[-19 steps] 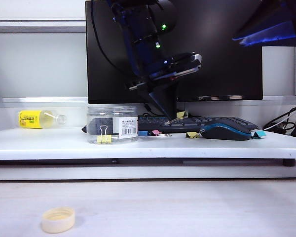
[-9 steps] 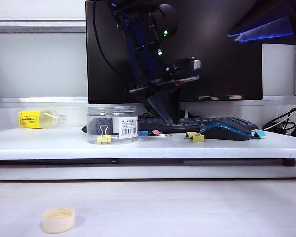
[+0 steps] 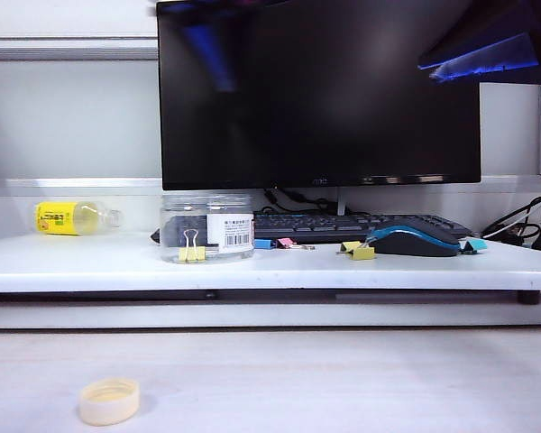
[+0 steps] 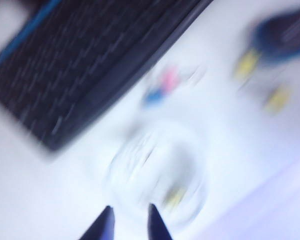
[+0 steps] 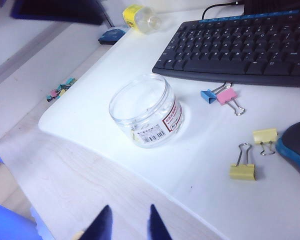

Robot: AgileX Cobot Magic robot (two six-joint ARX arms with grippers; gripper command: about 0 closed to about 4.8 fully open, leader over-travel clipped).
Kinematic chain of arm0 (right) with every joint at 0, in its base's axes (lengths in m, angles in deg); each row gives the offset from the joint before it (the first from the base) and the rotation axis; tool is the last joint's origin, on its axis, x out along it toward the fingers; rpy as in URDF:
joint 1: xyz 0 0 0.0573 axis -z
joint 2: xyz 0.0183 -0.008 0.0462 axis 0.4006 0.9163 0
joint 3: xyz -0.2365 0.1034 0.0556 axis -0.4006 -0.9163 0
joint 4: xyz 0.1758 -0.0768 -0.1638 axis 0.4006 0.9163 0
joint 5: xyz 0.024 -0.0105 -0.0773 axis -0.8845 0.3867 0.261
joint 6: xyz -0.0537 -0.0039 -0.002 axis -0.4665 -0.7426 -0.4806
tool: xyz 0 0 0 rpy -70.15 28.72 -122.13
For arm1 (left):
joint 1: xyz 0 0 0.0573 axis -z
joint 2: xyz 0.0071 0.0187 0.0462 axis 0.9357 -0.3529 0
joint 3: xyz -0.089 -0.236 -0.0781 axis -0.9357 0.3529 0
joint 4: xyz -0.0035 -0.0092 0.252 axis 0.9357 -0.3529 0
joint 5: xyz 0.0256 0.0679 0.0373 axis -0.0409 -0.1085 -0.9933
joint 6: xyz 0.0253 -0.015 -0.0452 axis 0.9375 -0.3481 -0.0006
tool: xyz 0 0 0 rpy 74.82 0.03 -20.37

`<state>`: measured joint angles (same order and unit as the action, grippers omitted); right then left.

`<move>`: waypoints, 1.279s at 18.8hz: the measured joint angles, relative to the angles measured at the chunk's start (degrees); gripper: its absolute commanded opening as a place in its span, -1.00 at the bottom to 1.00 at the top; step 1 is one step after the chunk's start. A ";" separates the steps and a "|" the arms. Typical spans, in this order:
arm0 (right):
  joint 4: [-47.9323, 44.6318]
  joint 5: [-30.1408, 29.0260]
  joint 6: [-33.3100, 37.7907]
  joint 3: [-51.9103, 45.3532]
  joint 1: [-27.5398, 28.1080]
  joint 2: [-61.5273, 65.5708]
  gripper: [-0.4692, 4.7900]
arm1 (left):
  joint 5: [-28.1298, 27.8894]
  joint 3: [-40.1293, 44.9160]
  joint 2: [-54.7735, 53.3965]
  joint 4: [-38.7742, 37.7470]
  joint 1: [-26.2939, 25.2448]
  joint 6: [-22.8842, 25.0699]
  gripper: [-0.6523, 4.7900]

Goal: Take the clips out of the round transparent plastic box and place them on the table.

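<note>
Clear plastic, the round transparent plastic box (image 5: 146, 111) stands near the counter's (image 5: 200, 165) front edge, one yellow clip (image 3: 191, 253) left inside; other clips (image 5: 243, 170) lie scattered toward the mouse (image 3: 413, 240). The left gripper (image 4: 130, 225) hovers blurred above the box, fingers parted, empty. The right gripper (image 5: 127, 225) waits beyond the front edge, fingers open. Next, I'd guess, a careful reach inside.

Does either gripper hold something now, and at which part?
Nothing is held. The left gripper, above the round transparent plastic box, and the right gripper are both empty.
</note>
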<state>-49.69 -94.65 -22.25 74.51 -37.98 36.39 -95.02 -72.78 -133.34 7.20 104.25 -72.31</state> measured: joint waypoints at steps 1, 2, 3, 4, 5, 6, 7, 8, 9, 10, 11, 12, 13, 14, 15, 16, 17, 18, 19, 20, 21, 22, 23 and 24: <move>-0.07 0.00 0.00 0.00 0.00 0.00 -0.44 | -0.04 0.24 0.09 -3.23 -1.53 -0.42 -0.40; -0.15 -0.02 0.00 0.00 0.00 -0.02 -0.44 | 0.92 0.74 0.09 -4.15 -2.67 -1.05 -0.40; -0.20 -0.02 0.00 0.00 0.00 -0.02 -0.44 | 3.23 1.33 0.09 -4.09 -3.69 -1.16 -0.40; -0.20 -0.02 0.00 0.00 0.00 -0.02 -0.44 | 5.40 3.39 0.22 -3.91 -4.31 -0.33 -0.40; -0.17 -0.04 0.00 0.00 0.00 -0.02 -0.44 | 6.03 5.66 0.20 -3.91 -4.09 0.92 -0.40; -0.17 -0.02 0.00 0.00 -0.31 0.00 -0.44 | 6.34 8.55 0.09 -3.69 -3.85 2.60 -0.40; -0.17 -0.04 0.00 0.00 -0.28 -0.02 -0.44 | 6.45 10.19 -0.17 -3.28 -3.78 4.22 -0.40; -0.17 -0.04 0.00 0.00 -0.28 0.00 -0.44 | 6.43 11.13 -0.20 -2.40 -3.82 5.53 -0.40; -0.15 -0.04 0.00 0.00 -0.26 -0.02 -0.44 | 6.34 12.11 -0.15 -1.25 -3.91 6.78 -0.40; -0.13 -0.07 0.00 0.00 -0.28 -0.02 -0.44 | 6.29 12.74 -0.15 -0.46 -4.02 7.85 -0.40; -0.11 -0.07 0.00 0.00 -0.28 -0.02 -0.44 | 6.29 13.27 -0.15 0.09 -4.02 8.37 -0.40; -0.02 -0.07 0.00 0.00 -0.28 -0.02 -0.44 | 6.32 14.01 -0.15 1.03 -4.02 9.20 -0.40; 0.07 -0.07 0.00 0.00 -0.28 -0.02 -0.44 | 6.29 14.86 -0.15 1.66 -4.02 9.49 -0.40; 0.04 -0.07 0.00 0.00 -0.28 -0.02 -0.44 | 6.32 15.43 -0.17 2.05 -4.02 9.92 -0.40; 0.09 -0.07 0.00 0.00 -0.28 0.00 -0.44 | 6.32 15.85 -0.17 2.56 -4.02 10.38 -0.40; 0.20 -0.07 0.00 0.00 -0.28 0.00 -0.44 | 6.34 16.22 -0.24 3.10 -4.02 10.80 -0.40; 0.44 -0.07 0.00 0.00 -0.28 -0.02 -0.44 | 6.38 16.28 -0.77 3.34 -4.02 11.30 -0.40; 0.46 -0.07 0.00 0.00 -0.28 0.00 -0.44 | 6.49 16.28 -1.60 3.52 -4.02 11.67 -0.40; 0.46 -0.07 0.00 0.00 -0.28 0.00 -0.44 | 6.91 16.39 -2.40 3.58 -4.02 11.85 -0.40; 0.48 -0.09 0.00 0.00 -0.28 0.00 -0.44 | 7.41 16.39 -3.19 3.54 -4.02 12.11 -0.40; 0.52 -0.09 0.00 0.00 -0.28 0.02 -0.44 | 7.69 16.41 -4.04 3.34 -4.02 12.72 -0.40; 0.72 -0.07 0.00 -0.02 -0.28 0.00 -0.44 | 7.72 16.44 -4.46 3.15 -4.02 13.07 -0.40; 0.87 -0.09 0.00 -0.11 -0.28 0.02 -0.44 | 7.72 16.48 -4.50 3.10 -4.24 13.42 -0.40; 0.94 -0.09 0.00 -0.22 -0.28 0.02 -0.44 | 7.74 16.48 -4.46 2.97 -4.44 13.97 -0.40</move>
<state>-48.75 -94.73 -22.25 74.29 -38.27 36.41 -87.29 -56.30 -137.80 10.17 99.81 -58.34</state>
